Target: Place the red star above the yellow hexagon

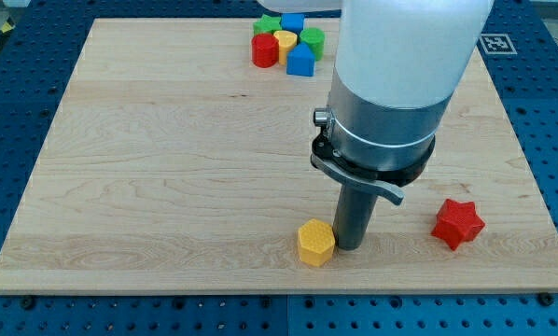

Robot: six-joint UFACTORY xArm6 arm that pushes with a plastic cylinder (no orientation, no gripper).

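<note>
The yellow hexagon (315, 243) lies near the board's bottom edge, a little right of centre. The red star (458, 223) lies near the bottom right, well to the right of the hexagon and slightly higher in the view. My tip (350, 245) rests on the board right next to the hexagon's right side, seemingly touching it. The rod rises from there into the wide grey and white arm body (391, 84), which hides the board behind it.
A cluster of blocks sits at the top centre of the wooden board (167, 168): a red one (264, 50), a yellow one (285, 40), green ones (312, 39), and blue ones (300, 61). A blue perforated table surrounds the board.
</note>
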